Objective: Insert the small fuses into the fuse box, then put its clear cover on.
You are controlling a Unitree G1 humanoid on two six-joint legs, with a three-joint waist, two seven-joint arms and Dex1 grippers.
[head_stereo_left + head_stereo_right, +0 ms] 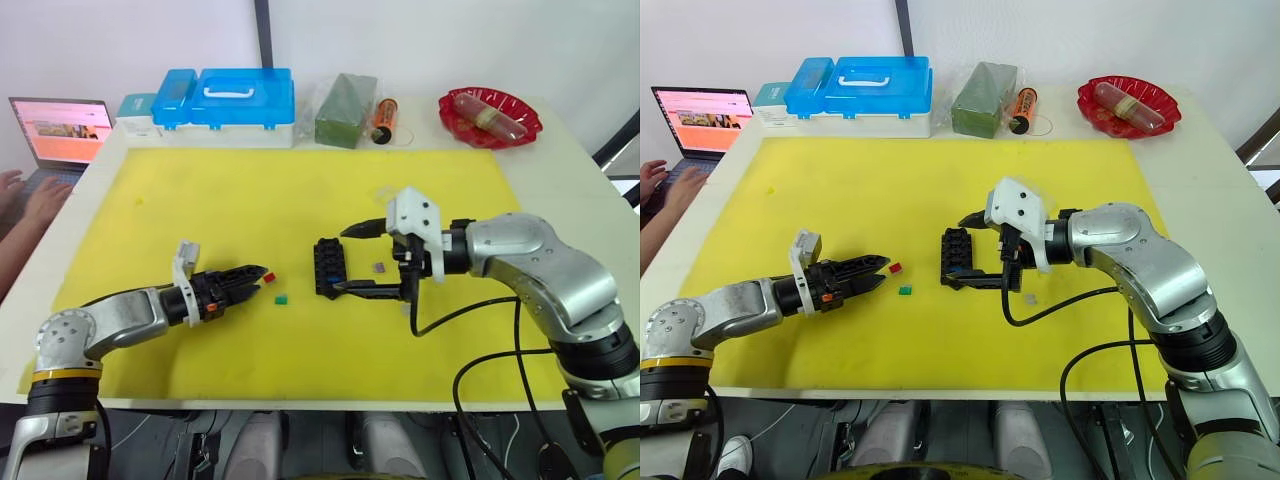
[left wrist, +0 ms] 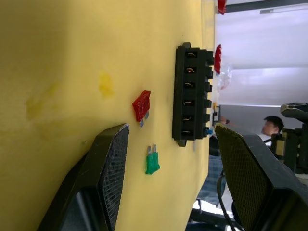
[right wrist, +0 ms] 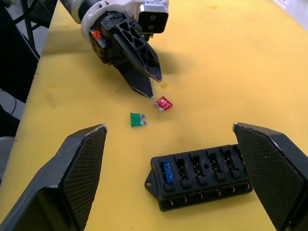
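Between my right pincer's (image 3: pixel 168 159) spread fingers sits the fuse box (image 3: pixel 199 179); my wrist view reveals a blue fuse (image 3: pixel 166 172) seated.

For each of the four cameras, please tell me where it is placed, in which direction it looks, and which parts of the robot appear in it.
Left eye and right eye views: on the head, looking forward and down over the yellow mat; both arms show.
Left wrist view: on the left wrist, looking between its open fingers at the fuse box, red fuse and green fuse.
Right wrist view: on the right wrist, looking toward the left gripper.
Shared: the fuse box and both loose fuses.
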